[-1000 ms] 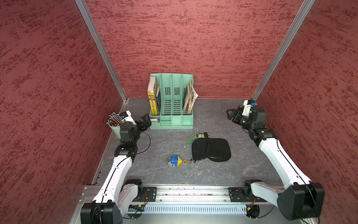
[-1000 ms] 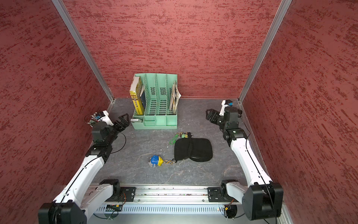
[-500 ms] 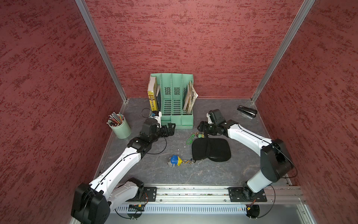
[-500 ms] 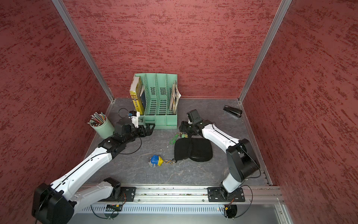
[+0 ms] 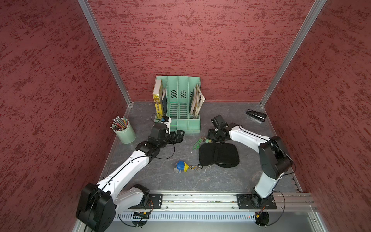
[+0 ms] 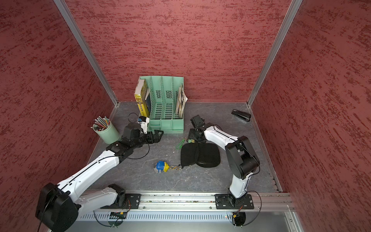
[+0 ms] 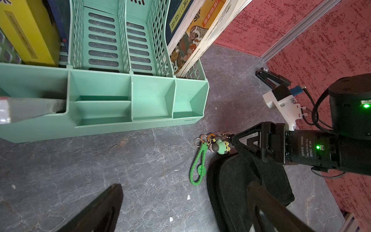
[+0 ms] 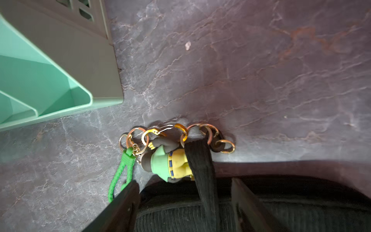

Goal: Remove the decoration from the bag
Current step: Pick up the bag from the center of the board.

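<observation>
The black bag (image 5: 218,155) (image 6: 200,155) lies flat mid-table. At its far edge, a green-and-yellow figure decoration (image 8: 170,162) (image 7: 220,148) with a green braided loop (image 5: 197,144) hangs on gold rings (image 8: 202,130) at the bag's black strap (image 8: 200,166). A blue-and-yellow figure (image 5: 180,166) is clipped at the near-left corner. My right gripper (image 8: 184,202) (image 5: 210,139) is open, its fingers either side of the strap without touching it. The open left gripper (image 5: 179,134) (image 7: 180,211) hovers left of the bag, holding nothing.
A mint file organizer (image 5: 178,104) with books stands at the back, close to both grippers. A pencil cup (image 5: 124,132) is at the left wall, a black stapler (image 5: 256,116) in the back right corner. Red walls enclose three sides.
Both arms swung in from the side walls to the middle of the table. Over the last half second they have barely moved.
</observation>
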{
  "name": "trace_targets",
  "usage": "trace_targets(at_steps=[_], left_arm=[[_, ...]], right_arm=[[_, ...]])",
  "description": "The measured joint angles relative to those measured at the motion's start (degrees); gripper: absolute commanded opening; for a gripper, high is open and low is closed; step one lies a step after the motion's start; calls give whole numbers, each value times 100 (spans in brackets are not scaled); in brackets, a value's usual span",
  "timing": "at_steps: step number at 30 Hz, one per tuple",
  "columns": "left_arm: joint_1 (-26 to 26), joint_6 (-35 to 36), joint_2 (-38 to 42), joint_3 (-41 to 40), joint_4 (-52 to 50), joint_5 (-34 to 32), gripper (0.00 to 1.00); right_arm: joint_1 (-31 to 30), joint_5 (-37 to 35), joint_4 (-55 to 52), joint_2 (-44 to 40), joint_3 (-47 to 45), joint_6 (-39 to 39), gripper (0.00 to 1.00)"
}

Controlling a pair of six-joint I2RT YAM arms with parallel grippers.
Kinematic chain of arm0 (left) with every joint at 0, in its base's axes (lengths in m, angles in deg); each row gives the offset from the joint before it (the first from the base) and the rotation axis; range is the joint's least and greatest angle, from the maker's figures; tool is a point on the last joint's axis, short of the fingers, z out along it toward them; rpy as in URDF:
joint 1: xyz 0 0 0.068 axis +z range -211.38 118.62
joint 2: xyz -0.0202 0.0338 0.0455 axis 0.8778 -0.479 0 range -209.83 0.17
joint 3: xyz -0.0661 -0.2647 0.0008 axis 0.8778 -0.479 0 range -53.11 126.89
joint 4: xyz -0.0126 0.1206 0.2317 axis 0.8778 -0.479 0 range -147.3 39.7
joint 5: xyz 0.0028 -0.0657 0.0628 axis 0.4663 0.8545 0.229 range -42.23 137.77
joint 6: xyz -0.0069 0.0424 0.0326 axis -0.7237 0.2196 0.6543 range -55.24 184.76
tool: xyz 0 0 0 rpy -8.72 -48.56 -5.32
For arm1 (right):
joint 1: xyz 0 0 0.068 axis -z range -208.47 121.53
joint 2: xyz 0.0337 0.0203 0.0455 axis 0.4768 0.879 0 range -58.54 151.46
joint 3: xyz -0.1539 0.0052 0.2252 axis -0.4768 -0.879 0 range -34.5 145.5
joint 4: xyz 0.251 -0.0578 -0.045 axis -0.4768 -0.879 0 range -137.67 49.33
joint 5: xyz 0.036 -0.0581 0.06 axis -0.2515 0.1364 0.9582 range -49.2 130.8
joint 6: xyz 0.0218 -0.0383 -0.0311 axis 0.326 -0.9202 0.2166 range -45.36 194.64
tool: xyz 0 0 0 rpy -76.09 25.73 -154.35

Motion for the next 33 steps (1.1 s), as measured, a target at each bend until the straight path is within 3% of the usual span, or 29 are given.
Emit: trace_targets(at_steps=[8, 10, 20, 33], left_arm=[[-133, 2, -66, 15, 2, 2, 100], [-177, 2, -116, 55, 0, 2, 100], [-426, 4, -179, 315, -4, -22, 100], [-791, 181, -155, 483, -92, -133, 100]], right_arm=[[2, -22, -199, 393, 214, 83, 74], [2, -13, -229, 461, 219, 81, 70], [15, 175, -101, 457, 195, -107, 0], [17, 494, 686, -852, -450, -721, 0]])
